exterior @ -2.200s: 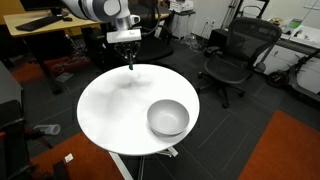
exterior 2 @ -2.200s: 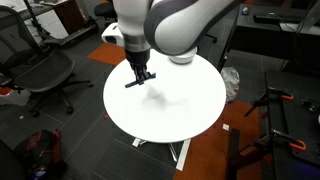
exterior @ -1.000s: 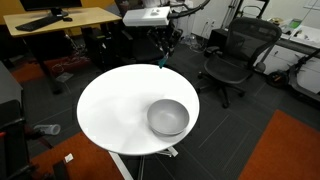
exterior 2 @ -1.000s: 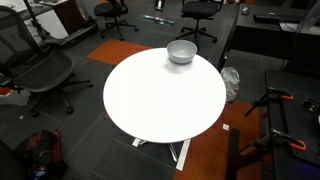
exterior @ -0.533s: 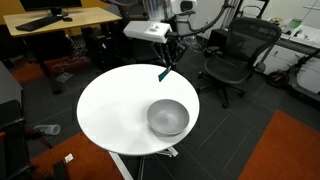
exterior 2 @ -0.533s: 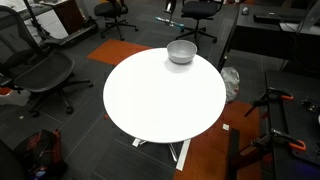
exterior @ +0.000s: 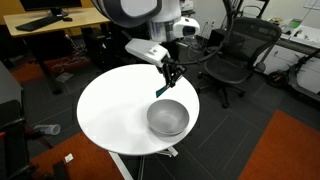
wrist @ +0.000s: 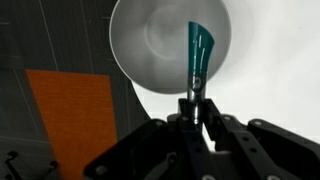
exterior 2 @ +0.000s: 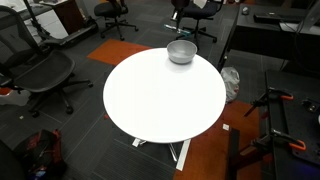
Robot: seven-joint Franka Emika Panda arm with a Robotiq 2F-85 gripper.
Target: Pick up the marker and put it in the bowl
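Observation:
The grey-silver bowl [exterior: 168,118] sits on the round white table [exterior: 110,110]; it also shows at the table's far edge in an exterior view [exterior 2: 181,52] and fills the top of the wrist view [wrist: 150,45]. My gripper [exterior: 169,74] is shut on the teal marker [exterior: 162,88], which is held nearly level just above the bowl's far rim. In the wrist view the marker [wrist: 199,55] sticks out from between the fingers [wrist: 196,108] over the bowl's inside. In an exterior view the gripper [exterior 2: 183,22] hovers above the bowl.
Black office chairs [exterior: 232,55] stand around the table, one also in an exterior view [exterior 2: 40,75]. A wooden desk [exterior: 55,20] is behind. An orange floor mat [exterior: 285,150] lies beside the table.
The gripper has carried the marker up and across from over the empty part of the table to just above the bowl. The bowl has not moved.

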